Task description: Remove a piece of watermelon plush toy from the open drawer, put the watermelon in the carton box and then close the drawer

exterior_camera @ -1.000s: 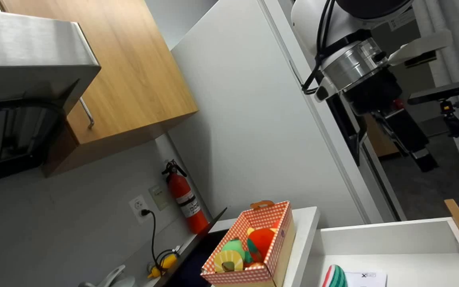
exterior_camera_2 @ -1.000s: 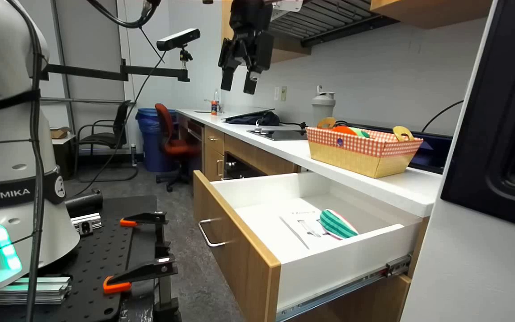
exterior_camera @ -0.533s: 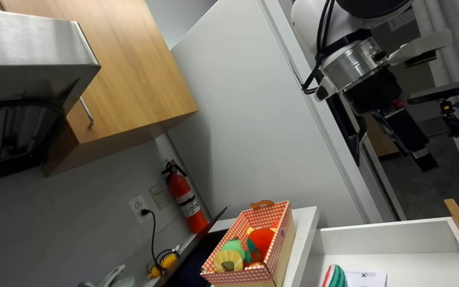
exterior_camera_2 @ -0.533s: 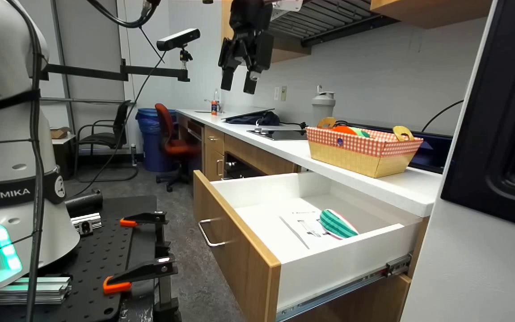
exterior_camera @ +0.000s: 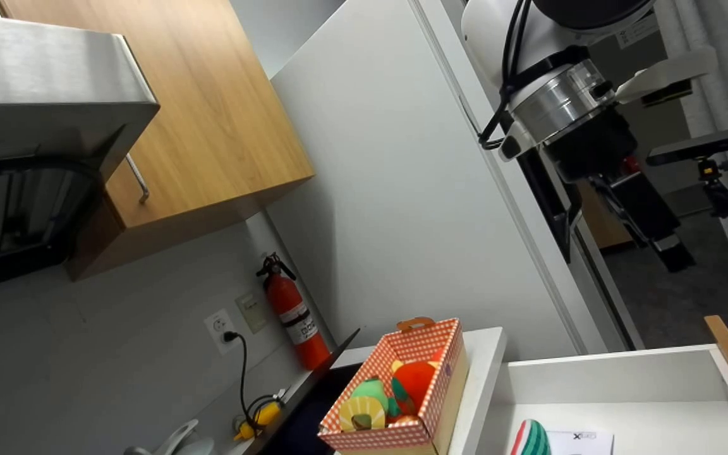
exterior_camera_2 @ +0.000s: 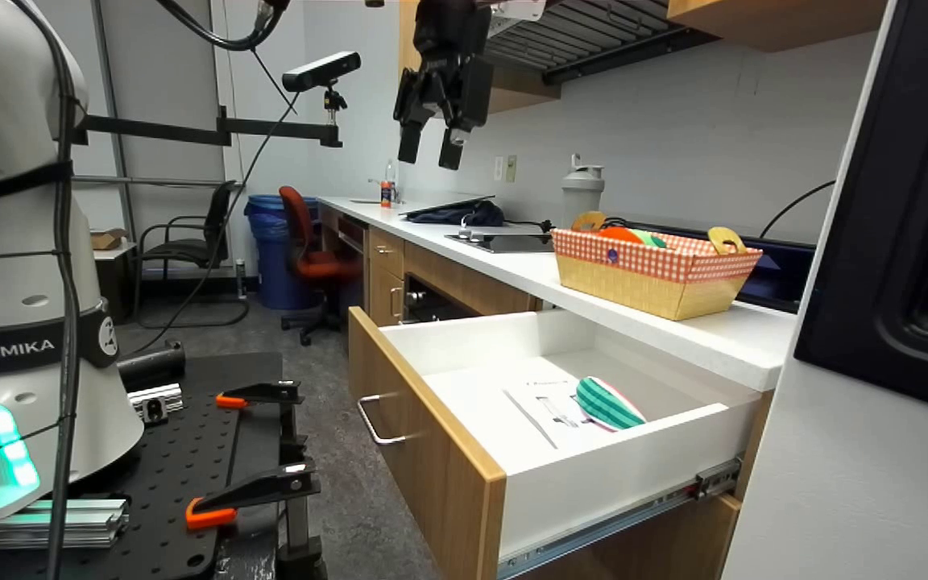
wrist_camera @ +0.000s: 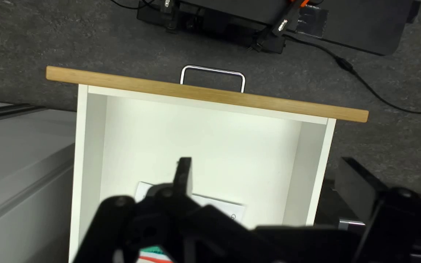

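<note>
Nothing visibly changes over the last second: the black two-fingered claw [exterior_camera_2: 429, 150], spread wide and empty, hangs high above the white-walled, wooden-fronted drawer [exterior_camera_2: 625, 475] where the rounded, green-striped watermelon plush toy [exterior_camera_2: 607, 403] lies; its move to the gingham-rimmed, open-topped cardboard box [exterior_camera_2: 648, 280] seems yet to begin

Drawer [exterior_camera_2: 585, 487]: pulled open, white inside, wood-look front
Watermelon plush [exterior_camera_2: 609, 404]: green striped rind, red-and-white edge, lying in drawer near one side
Carton box [exterior_camera_2: 633, 282]: upright, open-topped, red-white check rim, tan sides, higher than drawer
</note>
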`<state>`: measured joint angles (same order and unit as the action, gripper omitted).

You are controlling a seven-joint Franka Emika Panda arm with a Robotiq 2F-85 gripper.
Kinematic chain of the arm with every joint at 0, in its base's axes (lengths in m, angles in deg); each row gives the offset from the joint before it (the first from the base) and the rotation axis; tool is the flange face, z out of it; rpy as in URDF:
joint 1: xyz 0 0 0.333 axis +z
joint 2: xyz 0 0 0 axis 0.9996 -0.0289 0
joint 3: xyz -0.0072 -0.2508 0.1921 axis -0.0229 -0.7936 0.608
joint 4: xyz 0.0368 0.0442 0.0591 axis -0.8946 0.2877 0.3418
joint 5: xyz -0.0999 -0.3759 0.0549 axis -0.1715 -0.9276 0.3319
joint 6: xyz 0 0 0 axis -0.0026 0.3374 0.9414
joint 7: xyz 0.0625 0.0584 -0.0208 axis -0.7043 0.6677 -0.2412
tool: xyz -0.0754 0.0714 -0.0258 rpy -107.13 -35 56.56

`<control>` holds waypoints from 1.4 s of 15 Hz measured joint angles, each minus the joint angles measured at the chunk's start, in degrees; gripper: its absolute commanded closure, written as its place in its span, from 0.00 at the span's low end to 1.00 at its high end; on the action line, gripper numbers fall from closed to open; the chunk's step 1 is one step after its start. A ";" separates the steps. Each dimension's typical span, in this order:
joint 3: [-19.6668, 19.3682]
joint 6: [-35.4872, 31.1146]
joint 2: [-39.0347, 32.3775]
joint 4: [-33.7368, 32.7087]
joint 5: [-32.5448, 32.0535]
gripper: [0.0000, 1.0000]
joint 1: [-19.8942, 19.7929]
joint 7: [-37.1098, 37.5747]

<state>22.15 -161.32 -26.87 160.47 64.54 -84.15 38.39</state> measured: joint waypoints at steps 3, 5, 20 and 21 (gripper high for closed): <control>0.00 0.00 0.00 0.00 0.00 0.00 0.00 0.00; 0.00 0.00 0.00 0.00 0.00 0.00 0.00 0.00; 0.54 -0.27 -1.58 0.03 -0.21 0.00 0.00 0.00; 0.64 -0.43 -2.08 0.01 -0.33 0.00 0.00 0.00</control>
<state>22.79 -161.75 -28.95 160.48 64.22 -84.15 38.39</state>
